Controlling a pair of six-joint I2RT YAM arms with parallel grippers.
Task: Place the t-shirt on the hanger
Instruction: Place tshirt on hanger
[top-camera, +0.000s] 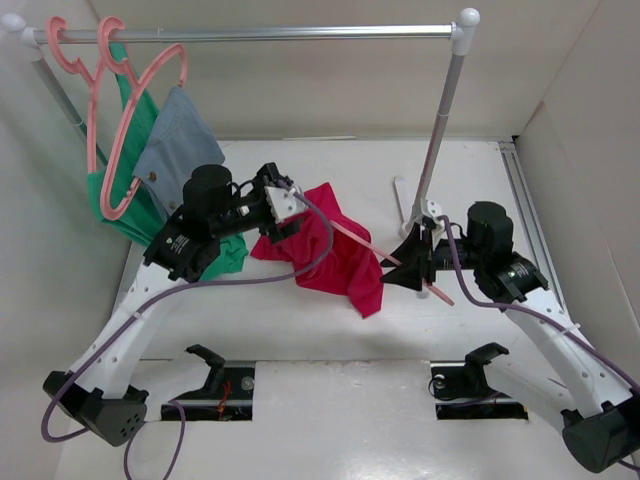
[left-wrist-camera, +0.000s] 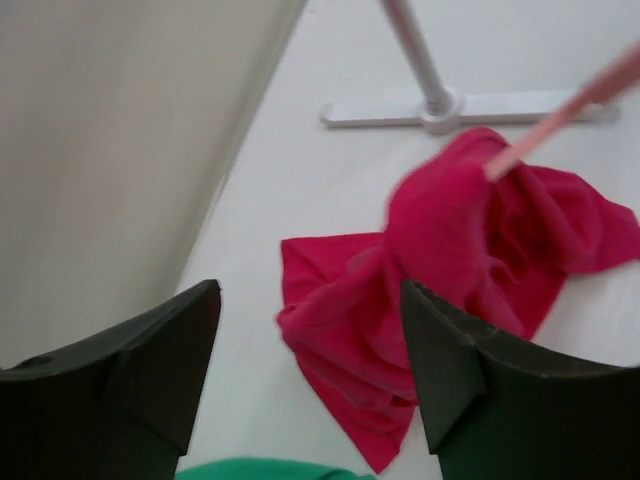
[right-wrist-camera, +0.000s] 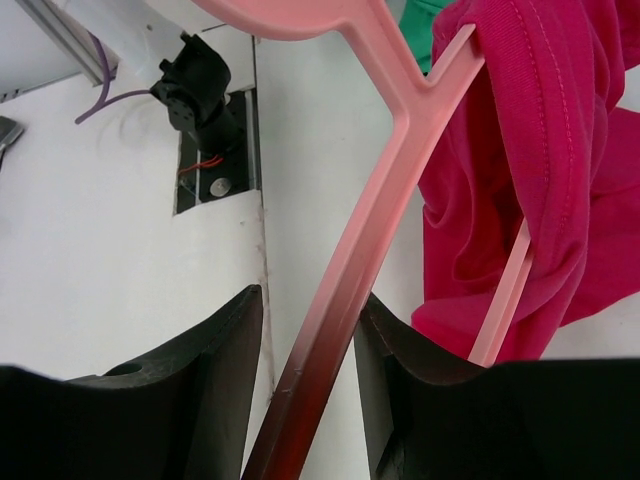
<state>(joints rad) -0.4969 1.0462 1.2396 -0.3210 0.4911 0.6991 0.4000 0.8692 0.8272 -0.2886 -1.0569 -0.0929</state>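
The crimson-red t-shirt (top-camera: 340, 260) hangs bunched over one end of the salmon-pink hanger (top-camera: 362, 240), its lower part resting on the table. My right gripper (top-camera: 408, 268) is shut on the hanger's other arm; in the right wrist view the hanger (right-wrist-camera: 370, 230) runs between the fingers of the right gripper (right-wrist-camera: 308, 295), with the shirt (right-wrist-camera: 530, 150) draped at the right. My left gripper (top-camera: 290, 212) is open and empty, just left of the shirt. In the left wrist view the left gripper (left-wrist-camera: 310, 340) is wide apart, with the shirt (left-wrist-camera: 450, 260) beyond it and the hanger tip (left-wrist-camera: 570, 110) poking into the cloth.
A clothes rail (top-camera: 250, 33) spans the back, bearing pink hangers with a green garment (top-camera: 125, 190) and a grey-blue cloth (top-camera: 175, 140) at the left. Its right post (top-camera: 440, 130) stands on a foot (left-wrist-camera: 440, 108) just behind the right gripper. White walls enclose the table.
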